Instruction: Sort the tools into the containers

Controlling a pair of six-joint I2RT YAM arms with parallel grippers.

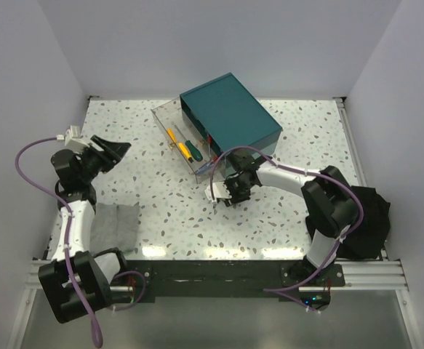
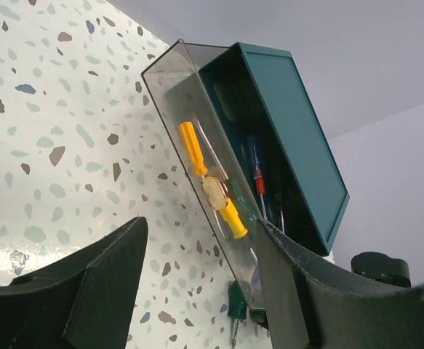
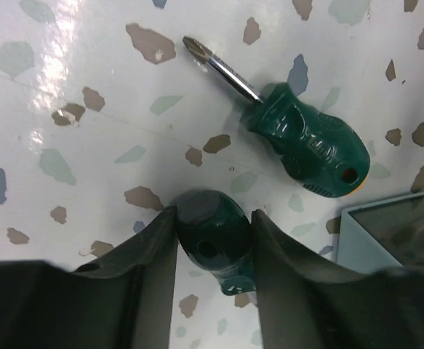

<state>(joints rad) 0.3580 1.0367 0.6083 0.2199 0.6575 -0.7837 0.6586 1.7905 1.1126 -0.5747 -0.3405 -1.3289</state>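
Showing the two-arm workspace from above and from each wrist. The right gripper [image 3: 213,218] sits low over the table [image 1: 270,218], just beside the near corner of the clear drawer [image 1: 166,120]. Its fingers [image 3: 142,269] lie against opposite sides of a green screwdriver handle [image 3: 212,243], which is seen end-on with a small hole in its butt, so the gripper is closed narrowly on that handle. Whether this tool rests on the table or hangs clear of it cannot be told.

A second, stubby green screwdriver [image 3: 310,149] lies flat on the table near the held handle but apart from it, its cross tip pointing away from the drawer corner.

The drawer stands out from the teal box [image 1: 230,113] on the side facing the left arm. It holds a yellow-handled screwdriver [image 1: 172,136] and a green-handled screwdriver with a yellow end [image 1: 191,151], lying side by side. A brass knob [image 2: 214,193] shows on the drawer's front wall.

The left gripper [image 1: 113,151] hangs above the table with its jaws spread wide and nothing between them. It faces the drawer from well apart.

A grey folded cloth [image 1: 116,222] lies on the table beside the left arm, near the front edge.
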